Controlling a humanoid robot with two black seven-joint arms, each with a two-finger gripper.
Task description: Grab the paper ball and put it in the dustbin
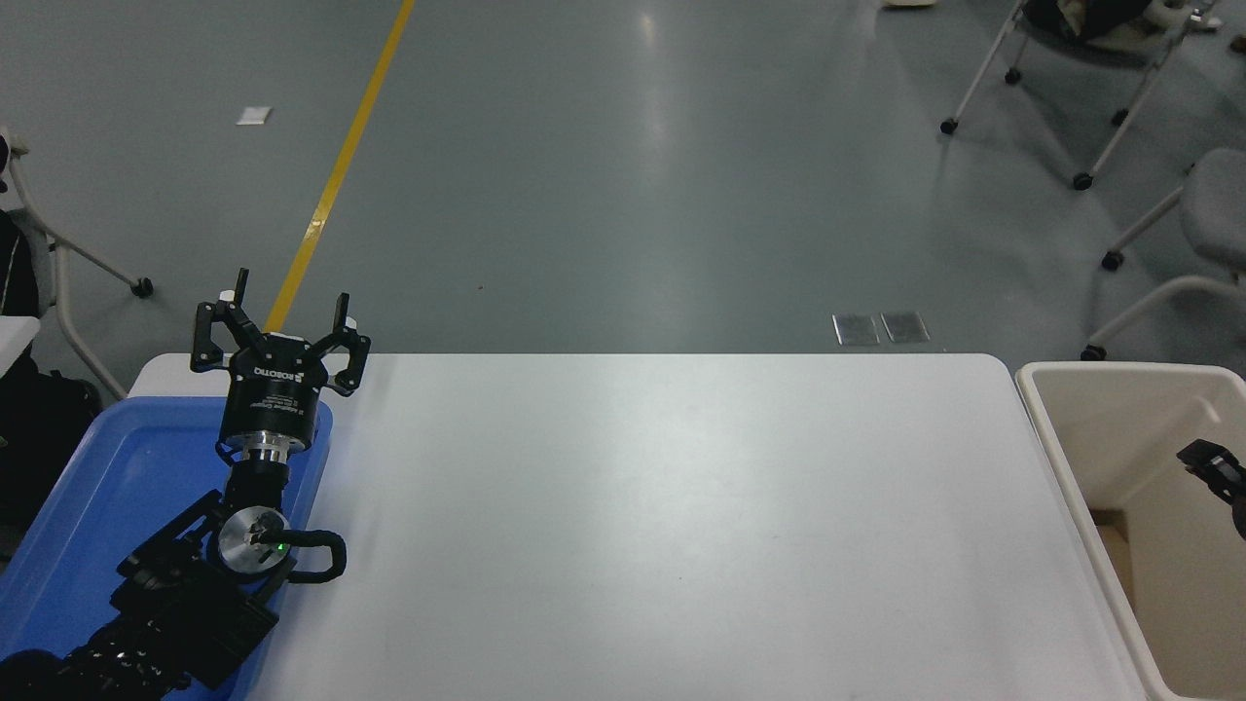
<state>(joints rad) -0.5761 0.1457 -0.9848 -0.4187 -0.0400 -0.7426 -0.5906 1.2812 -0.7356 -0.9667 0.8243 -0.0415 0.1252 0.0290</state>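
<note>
**Figure: Right pincer over the dustbin, paper ball out of sight**

The paper ball did not show anywhere in this view: not on the table [662,526], not in the blue tray [88,506], and not in the part of the dustbin [1071,458] that the frame took in. I judged that it most likely lay in the bin's lower interior, cut off by the picture's edge, but that could not be confirmed. As crumpled kraft paper, such a wad would be very light, soft and springy, rough enough not to slip, and in no danger of breaking; I would take it across its widest part with a moderate squeeze, since a grip on a loose outer fold could pull free.

The dustbin stood just beside the table's right end, its cream wall and rounded rim plain to see, with a brown patch at its floor near the left wall.

Only a small black tip of my right pincer [1212,462] entered from the right edge, above the bin's interior. I could not tell how far it was spread; nothing showed on the visible tip.

My left gripper [282,326] was parked at the lower left over the blue tray's far corner, fingers [341,312] spread wide and holding nothing.
</note>
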